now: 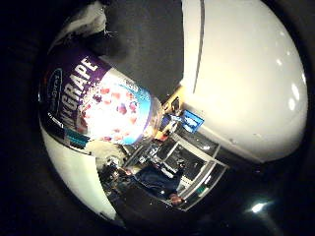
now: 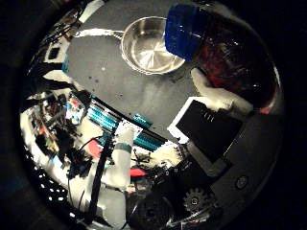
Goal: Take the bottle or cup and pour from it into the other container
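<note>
I am holding the bottle [image 2: 225, 52] against the palm, the hand [image 2: 211, 124] curled tight around it, blue cap [image 2: 184, 31] tilting over the steel bowl [image 2: 148, 45] below. Nothing is pouring yet; further tipping looks needed next.

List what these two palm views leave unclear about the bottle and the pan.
- Liquid level: the juice bottle wears a wrap label in the little finger side view; dark glare elsewhere.
- Blue cap: sealed or loosened, not discernible.
- Steel pan: the cap overlaps its rim.
- Hand: its grip on the bottle is only partly in sight.
</note>
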You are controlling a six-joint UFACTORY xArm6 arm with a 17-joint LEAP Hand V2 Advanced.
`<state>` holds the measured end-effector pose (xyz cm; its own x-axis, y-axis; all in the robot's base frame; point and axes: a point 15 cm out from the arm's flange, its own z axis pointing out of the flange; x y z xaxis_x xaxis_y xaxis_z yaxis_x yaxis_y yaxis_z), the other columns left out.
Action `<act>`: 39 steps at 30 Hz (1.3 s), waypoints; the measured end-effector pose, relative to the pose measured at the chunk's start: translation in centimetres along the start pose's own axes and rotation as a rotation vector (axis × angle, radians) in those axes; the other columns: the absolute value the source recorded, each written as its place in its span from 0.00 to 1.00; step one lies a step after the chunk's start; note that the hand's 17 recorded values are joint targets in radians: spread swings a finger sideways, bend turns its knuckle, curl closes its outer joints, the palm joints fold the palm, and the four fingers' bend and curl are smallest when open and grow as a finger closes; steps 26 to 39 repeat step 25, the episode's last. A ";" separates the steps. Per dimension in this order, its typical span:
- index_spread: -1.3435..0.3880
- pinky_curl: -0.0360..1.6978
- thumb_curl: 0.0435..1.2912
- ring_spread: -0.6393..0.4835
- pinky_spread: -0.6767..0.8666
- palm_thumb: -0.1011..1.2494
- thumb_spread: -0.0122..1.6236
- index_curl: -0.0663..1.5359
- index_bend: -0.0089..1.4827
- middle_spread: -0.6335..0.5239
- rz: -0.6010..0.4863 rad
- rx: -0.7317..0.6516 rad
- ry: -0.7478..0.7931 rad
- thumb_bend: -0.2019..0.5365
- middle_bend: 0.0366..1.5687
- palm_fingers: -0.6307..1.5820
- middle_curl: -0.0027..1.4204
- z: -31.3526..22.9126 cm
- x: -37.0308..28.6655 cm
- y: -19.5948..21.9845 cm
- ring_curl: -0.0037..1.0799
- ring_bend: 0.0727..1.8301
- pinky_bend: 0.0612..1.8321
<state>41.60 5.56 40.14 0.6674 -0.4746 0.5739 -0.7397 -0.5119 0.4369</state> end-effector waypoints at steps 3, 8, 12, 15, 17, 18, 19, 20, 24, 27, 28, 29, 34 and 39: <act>0.67 0.64 0.75 0.40 0.28 0.86 0.23 0.52 0.80 0.46 -0.002 0.000 0.007 0.25 0.87 0.80 0.50 -0.1 -0.2 -0.2 0.64 0.77 0.65; 0.67 0.64 0.74 0.40 0.28 0.86 0.23 0.52 0.80 0.46 -0.010 -0.001 0.012 0.25 0.87 0.80 0.50 -0.2 -0.5 -0.4 0.64 0.77 0.64; 0.67 0.64 0.74 0.40 0.28 0.86 0.24 0.52 0.80 0.46 -0.011 0.008 0.017 0.25 0.87 0.80 0.50 -0.6 -0.8 -0.5 0.64 0.77 0.64; 0.67 0.65 0.74 0.40 0.28 0.86 0.24 0.52 0.80 0.46 -0.001 0.021 0.016 0.25 0.87 0.80 0.50 -1.0 -0.5 -0.2 0.64 0.77 0.64; 0.67 0.65 0.74 0.40 0.28 0.86 0.24 0.52 0.80 0.46 0.003 0.027 0.015 0.25 0.87 0.80 0.50 -1.2 -0.4 0.0 0.64 0.77 0.64; 0.67 0.65 0.74 0.40 0.28 0.86 0.24 0.52 0.80 0.46 0.001 0.029 0.015 0.25 0.87 0.80 0.50 -1.3 -0.4 0.0 0.64 0.77 0.64; 0.67 0.65 0.74 0.40 0.28 0.86 0.24 0.52 0.80 0.46 -0.001 0.033 0.011 0.25 0.87 0.80 0.50 -1.3 -0.4 0.1 0.64 0.77 0.64; 0.67 0.65 0.74 0.40 0.28 0.86 0.24 0.52 0.80 0.46 -0.003 0.034 0.006 0.25 0.87 0.80 0.50 -1.3 -0.5 0.0 0.64 0.77 0.64; 0.67 0.65 0.74 0.40 0.28 0.86 0.24 0.52 0.80 0.46 -0.006 0.049 0.001 0.24 0.87 0.80 0.50 -1.5 -0.5 -0.1 0.65 0.76 0.64; 0.67 0.65 0.74 0.39 0.28 0.86 0.24 0.52 0.80 0.46 -0.005 0.052 -0.003 0.24 0.88 0.80 0.50 -1.6 -0.5 -0.1 0.65 0.76 0.64; 0.67 0.65 0.74 0.39 0.28 0.86 0.24 0.52 0.80 0.46 -0.005 0.052 -0.003 0.24 0.88 0.80 0.50 -1.6 -0.5 -0.1 0.65 0.76 0.64; 0.67 0.65 0.74 0.39 0.28 0.86 0.24 0.52 0.80 0.46 -0.005 0.052 -0.003 0.24 0.88 0.80 0.50 -1.6 -0.5 -0.1 0.65 0.76 0.64; 0.67 0.65 0.74 0.39 0.28 0.86 0.24 0.52 0.80 0.46 -0.005 0.052 -0.003 0.24 0.88 0.80 0.50 -1.6 -0.5 -0.1 0.65 0.76 0.64; 0.67 0.65 0.74 0.39 0.28 0.86 0.24 0.52 0.80 0.46 -0.005 0.052 -0.003 0.24 0.88 0.80 0.50 -1.6 -0.5 -0.1 0.65 0.76 0.64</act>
